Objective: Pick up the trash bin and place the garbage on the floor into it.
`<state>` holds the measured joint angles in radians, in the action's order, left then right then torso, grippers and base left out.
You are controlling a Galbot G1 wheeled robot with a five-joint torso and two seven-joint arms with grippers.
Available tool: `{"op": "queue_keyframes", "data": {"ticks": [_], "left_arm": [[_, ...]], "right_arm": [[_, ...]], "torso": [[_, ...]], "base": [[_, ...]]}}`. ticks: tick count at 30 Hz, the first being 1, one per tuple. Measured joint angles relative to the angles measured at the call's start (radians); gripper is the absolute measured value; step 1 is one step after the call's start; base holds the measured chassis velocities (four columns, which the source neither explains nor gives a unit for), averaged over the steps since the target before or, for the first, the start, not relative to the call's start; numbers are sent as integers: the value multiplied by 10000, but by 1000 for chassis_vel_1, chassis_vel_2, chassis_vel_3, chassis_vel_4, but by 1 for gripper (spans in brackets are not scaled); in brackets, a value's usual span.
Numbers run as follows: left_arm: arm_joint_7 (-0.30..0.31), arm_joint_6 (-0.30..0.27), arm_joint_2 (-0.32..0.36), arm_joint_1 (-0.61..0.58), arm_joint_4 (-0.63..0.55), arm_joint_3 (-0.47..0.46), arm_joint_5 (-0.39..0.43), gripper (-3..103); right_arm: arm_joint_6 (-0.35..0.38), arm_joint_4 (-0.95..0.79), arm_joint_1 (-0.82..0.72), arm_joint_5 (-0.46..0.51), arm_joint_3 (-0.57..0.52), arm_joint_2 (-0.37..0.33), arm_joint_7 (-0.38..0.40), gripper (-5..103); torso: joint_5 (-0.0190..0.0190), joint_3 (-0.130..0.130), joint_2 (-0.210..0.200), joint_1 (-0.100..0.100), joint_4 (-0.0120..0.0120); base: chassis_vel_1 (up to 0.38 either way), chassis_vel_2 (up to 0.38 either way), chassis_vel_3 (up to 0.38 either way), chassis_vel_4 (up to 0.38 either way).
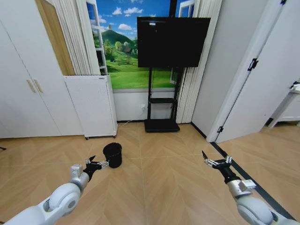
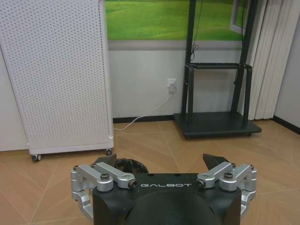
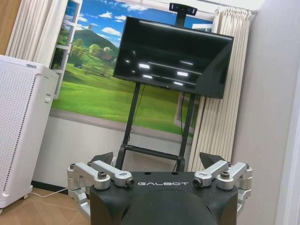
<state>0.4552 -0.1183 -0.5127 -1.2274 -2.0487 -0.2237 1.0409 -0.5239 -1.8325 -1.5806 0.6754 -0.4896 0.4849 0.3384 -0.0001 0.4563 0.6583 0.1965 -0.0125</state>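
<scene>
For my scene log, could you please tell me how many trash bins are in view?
1: the trash bin stands on the floor, just ahead of the left gripper, before the white cabinet. None seems hidden.

Bright, even indoor light, with soft shadows.

The floor (image 1: 164, 183) carries only a faint shadow beside the trash bin (image 1: 112, 154). The dark screen (image 3: 171, 56), above and beyond the right pincer (image 3: 161, 161), reflects small white ceiling lights. In the head view, door and wall lines lean outward toward the edges. All views look sharp.
</scene>
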Motion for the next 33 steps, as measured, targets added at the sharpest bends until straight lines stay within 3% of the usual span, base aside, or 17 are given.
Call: {"op": "queue_keyframes", "data": {"ticks": [5, 12, 15, 20, 22, 23, 24, 27, 33], "left_arm": [[214, -1, -84, 508, 128, -7, 243, 100], [659, -178, -73, 1214, 244, -58, 691, 100], [1013, -374, -26, 1761, 315, -57, 813, 100], [938, -309, 61, 2344, 471, -58, 989, 100], [470, -259, 193, 2604, 480, -124, 1425, 100], [92, -214, 339, 2796, 463, -137, 1757, 100], [92, -214, 339, 2796, 463, -137, 1757, 100], [-411, -110, 607, 3063, 381, -15, 2057, 100], [-790, -87, 620, 3410, 444, 342, 2158, 100]], "right_arm": [[240, -141, 244, 442, -87, -262, 384, 100], [790, -99, 777, 1197, -246, -824, 1154, 100], [1084, -97, 1028, 1963, -337, -1253, 1390, 100], [1578, -123, 1246, 2688, -370, -1725, 1585, 100], [1446, -125, 1241, 2957, -372, -2050, 1303, 100], [884, -58, 1195, 3045, -362, -2356, 582, 100], [884, -58, 1195, 3045, -362, -2356, 582, 100], [-10, -259, 1107, 3130, -148, -3222, -685, 100], [-12, -616, 1195, 3486, -23, -4145, -1006, 100]], "torso": [[2, -4, 1, -7, -8], [0, -4, 1, -7, -1], [2, -4, 1, -7, -5], [-2, -4, 2, -7, -4], [4, -4, 1, -7, -6], [3, -4, 1, -7, -5], [3, -4, 1, -7, -5], [3, -4, 1, -8, -3], [-4, -5, 3, -8, -2]], "base": [[0, 0, 0, 0], [0, 0, 0, 0], [0, 0, 0, 0], [0, 0, 0, 0], [0, 0, 0, 0], [0, 0, 0, 0], [0, 0, 0, 0], [0, 0, 0, 0], [0, 0, 0, 0]]}}
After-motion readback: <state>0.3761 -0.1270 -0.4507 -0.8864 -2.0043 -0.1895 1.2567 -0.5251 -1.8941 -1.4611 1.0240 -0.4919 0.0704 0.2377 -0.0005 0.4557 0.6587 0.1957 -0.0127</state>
